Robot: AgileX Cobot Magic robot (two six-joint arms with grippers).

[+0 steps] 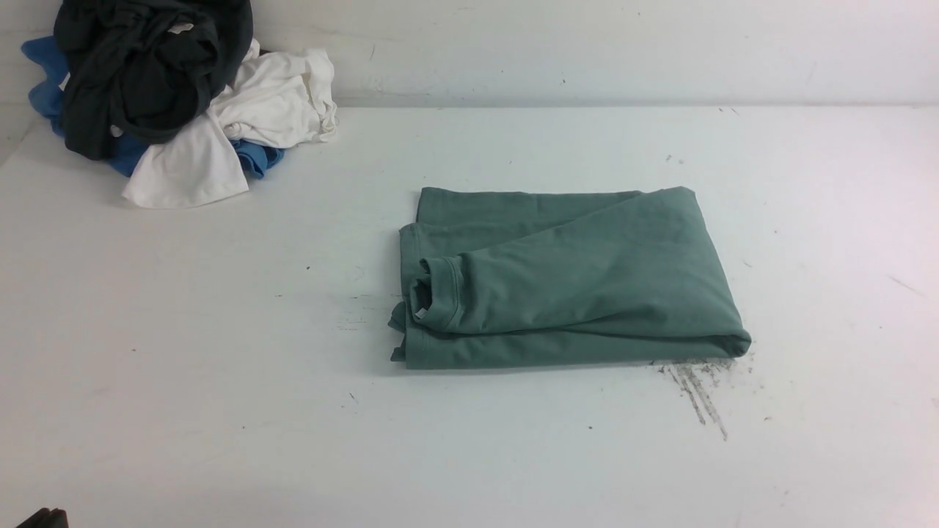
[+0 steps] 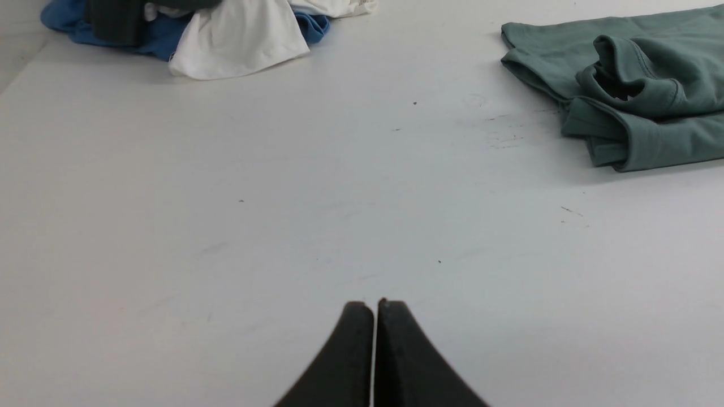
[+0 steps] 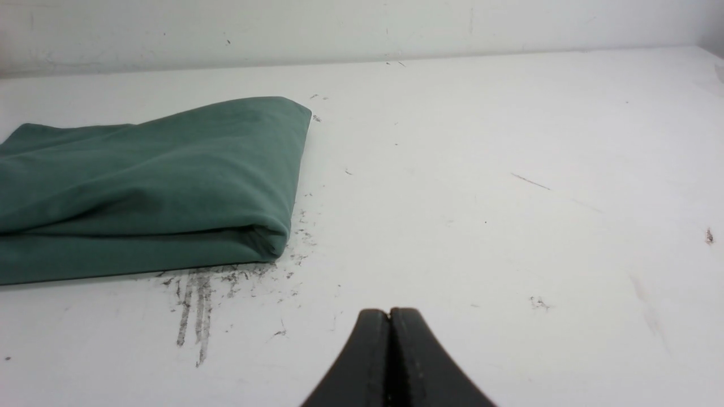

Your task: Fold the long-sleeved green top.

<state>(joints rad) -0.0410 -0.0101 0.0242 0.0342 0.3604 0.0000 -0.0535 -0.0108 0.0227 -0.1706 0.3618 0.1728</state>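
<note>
The green long-sleeved top [image 1: 572, 282] lies folded into a thick rectangle at the middle of the white table, its crew neck at the left end. It also shows in the left wrist view [image 2: 639, 90] and in the right wrist view [image 3: 147, 186]. My left gripper [image 2: 374, 308] is shut and empty, over bare table well short of the top's neck end. My right gripper [image 3: 389, 314] is shut and empty, over bare table near the top's right front corner. Only a dark corner of the left arm [image 1: 44, 518] shows in the front view; the right arm is out of that view.
A pile of black, white and blue garments [image 1: 169, 95] sits at the back left against the wall; it also shows in the left wrist view [image 2: 226, 28]. Dark scuff marks [image 1: 697, 389] stain the table by the top's right front corner.
</note>
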